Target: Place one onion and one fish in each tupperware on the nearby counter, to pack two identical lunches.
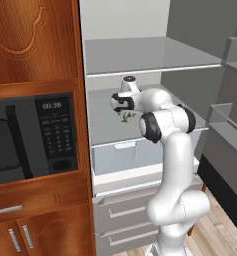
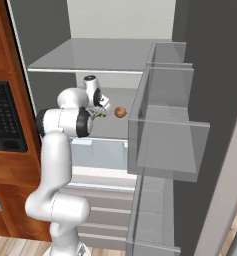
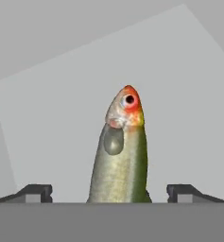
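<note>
Inside the open fridge, my gripper (image 3: pixel 111 191) hangs wide open astride the green-yellow fish (image 3: pixel 120 156) on the middle shelf (image 3: pixel 61 118), gripping nothing; it looks light and slippery, best pinched mid-body.

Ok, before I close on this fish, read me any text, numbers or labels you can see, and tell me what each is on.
"00:38": on the clock display of the microwave, top of its control panel, left base view.
Keypad buttons under that display: marked, but too small and blurred to read.
Same panel in the right base view: blurred, unreadable.
Fridge shelves, fish, onion: no text.
</note>
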Motion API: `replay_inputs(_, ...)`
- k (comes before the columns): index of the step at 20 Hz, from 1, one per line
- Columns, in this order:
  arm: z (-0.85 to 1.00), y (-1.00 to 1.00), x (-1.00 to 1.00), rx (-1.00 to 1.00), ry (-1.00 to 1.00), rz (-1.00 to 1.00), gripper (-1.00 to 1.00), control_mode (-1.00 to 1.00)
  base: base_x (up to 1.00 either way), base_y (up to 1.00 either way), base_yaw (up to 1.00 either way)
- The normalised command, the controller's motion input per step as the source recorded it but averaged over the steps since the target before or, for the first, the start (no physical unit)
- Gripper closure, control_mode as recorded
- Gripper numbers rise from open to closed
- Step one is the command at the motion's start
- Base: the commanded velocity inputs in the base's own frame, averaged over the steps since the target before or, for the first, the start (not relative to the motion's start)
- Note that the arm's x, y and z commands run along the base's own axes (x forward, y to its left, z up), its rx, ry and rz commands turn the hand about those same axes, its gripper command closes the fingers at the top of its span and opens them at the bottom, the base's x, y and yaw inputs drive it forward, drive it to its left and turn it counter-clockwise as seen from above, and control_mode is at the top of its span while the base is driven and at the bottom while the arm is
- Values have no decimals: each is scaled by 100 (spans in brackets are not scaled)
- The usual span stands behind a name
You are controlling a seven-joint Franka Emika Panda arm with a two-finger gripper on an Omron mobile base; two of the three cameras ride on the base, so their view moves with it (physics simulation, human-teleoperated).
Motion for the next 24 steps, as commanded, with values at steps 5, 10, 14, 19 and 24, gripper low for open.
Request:
replay_inputs(5,-59,0,-54,0,0,-1,100,-100,0,0,0)
replay_inputs(10,-59,0,-2,0,0,0,100,-100,0,0,0)
replay_inputs(14,-21,0,9,0,-1,0,100,-100,0,0,0)
replay_inputs(19,-8,0,3,0,-2,0,100,-100,0,0,0)
replay_inputs(24,-8,-7,-68,0,0,0,100,-100,0,0,0)
